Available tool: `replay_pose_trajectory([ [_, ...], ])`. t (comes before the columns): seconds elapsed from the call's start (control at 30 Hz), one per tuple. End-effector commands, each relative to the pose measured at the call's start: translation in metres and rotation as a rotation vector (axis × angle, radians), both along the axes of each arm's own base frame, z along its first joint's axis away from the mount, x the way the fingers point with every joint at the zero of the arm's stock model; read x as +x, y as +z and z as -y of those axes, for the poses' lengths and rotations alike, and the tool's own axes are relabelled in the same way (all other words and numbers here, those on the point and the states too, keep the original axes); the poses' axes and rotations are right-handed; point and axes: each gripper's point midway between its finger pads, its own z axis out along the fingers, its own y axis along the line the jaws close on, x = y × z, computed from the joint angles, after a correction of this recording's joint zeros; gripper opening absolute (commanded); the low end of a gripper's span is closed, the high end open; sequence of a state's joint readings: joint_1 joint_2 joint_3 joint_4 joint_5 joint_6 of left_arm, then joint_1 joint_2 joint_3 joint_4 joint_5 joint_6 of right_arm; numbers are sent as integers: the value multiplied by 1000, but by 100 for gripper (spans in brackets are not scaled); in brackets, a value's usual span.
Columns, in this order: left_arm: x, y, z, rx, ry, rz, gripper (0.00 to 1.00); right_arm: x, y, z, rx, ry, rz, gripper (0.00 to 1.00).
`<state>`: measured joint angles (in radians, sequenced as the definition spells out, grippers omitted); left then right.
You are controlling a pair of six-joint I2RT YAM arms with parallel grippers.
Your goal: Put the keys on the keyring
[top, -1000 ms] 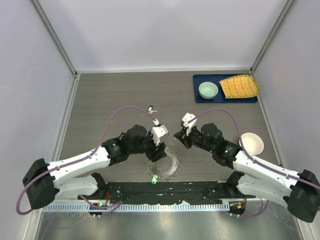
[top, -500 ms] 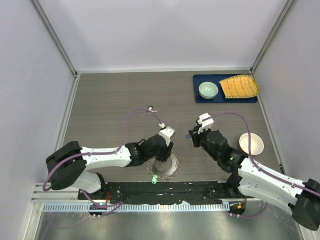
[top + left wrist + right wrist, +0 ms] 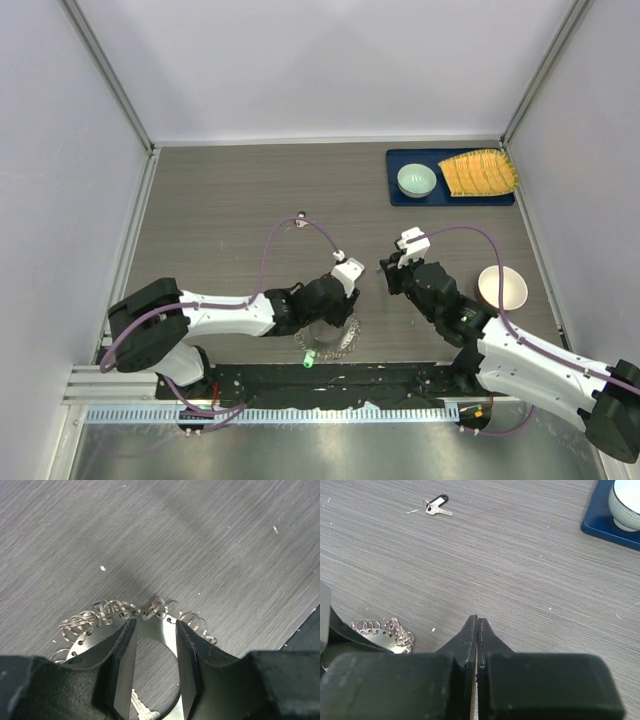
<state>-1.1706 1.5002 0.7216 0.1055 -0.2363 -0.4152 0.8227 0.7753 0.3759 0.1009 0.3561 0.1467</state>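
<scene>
The keyring (image 3: 338, 346) is a flat silver ring edged with small split rings, lying near the table's front. It also shows in the left wrist view (image 3: 84, 639) and the right wrist view (image 3: 385, 633). My left gripper (image 3: 331, 318) (image 3: 155, 625) is open, its fingers low over the ring's far rim. A silver key blade (image 3: 139, 708) lies inside the ring between them. The green-headed key (image 3: 307, 361) lies at the ring's near edge. A dark-headed key (image 3: 300, 216) (image 3: 436, 505) lies farther back. My right gripper (image 3: 384, 270) (image 3: 477, 621) is shut and apart from the ring. The blue key shows just left of my right gripper's fingers.
A white bowl (image 3: 503, 287) stands right of my right arm. A blue tray (image 3: 398, 195) at the back right holds a green bowl (image 3: 416, 180) and a yellow ribbed item (image 3: 480, 172). A black strip (image 3: 330, 385) runs along the front edge.
My left gripper has moved right and toward the front, down onto the keyring. My right gripper has drawn back to the right, away from the left one.
</scene>
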Motion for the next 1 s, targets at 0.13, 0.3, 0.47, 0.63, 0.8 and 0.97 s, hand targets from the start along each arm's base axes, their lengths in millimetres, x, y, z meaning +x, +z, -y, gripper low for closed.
replay_pose_trajectory([
  [0.13, -9, 10, 21, -81, -98, 20, 41, 3, 17, 0, 74, -24, 45, 1],
  [0.3, -20, 1, 17, -69, -172, 18, 41, 1, 18, 1, 81, -20, 46, 1],
  [0.47, -37, -2, 13, -73, -269, -5, 41, -1, 18, 1, 91, -16, 45, 1],
  [0.63, -53, 2, 13, -121, -348, -24, 42, -1, 15, -1, 88, -9, 36, 1],
  [0.8, -55, 1, 20, -136, -375, -31, 42, -1, 13, -3, 84, -2, 31, 1],
  [0.97, -48, -5, 25, -116, -347, -27, 40, -2, 13, -4, 85, 4, 30, 1],
])
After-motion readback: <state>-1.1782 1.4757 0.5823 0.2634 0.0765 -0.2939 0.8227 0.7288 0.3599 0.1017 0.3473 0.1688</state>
